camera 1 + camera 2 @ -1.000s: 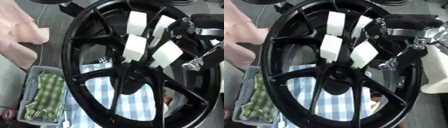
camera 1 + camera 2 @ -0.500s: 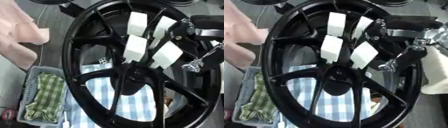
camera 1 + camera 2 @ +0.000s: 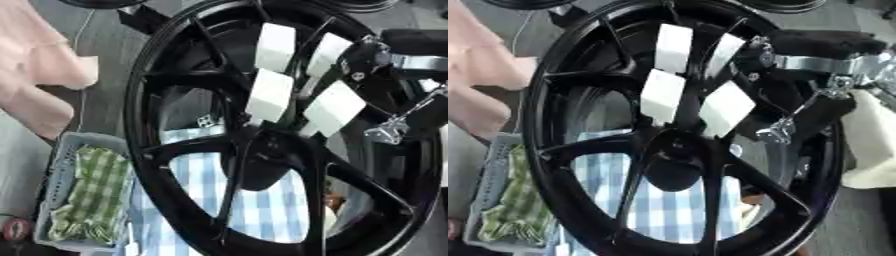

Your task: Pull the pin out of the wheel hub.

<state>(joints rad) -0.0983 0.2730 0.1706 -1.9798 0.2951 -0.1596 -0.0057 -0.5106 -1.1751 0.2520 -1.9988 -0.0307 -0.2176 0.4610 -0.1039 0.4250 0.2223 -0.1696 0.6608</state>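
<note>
one hand (image 3: 302,95) on wheel hub (image 3: 271,165)

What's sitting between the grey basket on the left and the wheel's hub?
In the left eye view, the wheel's black rim and a spoke cross that stretch between the grey basket and the hub, with blue checked cloth showing through the opening.

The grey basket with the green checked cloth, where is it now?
The grey basket sits at the lower left in both eye views, beside the black wheel and the blue checked cloth.
</note>
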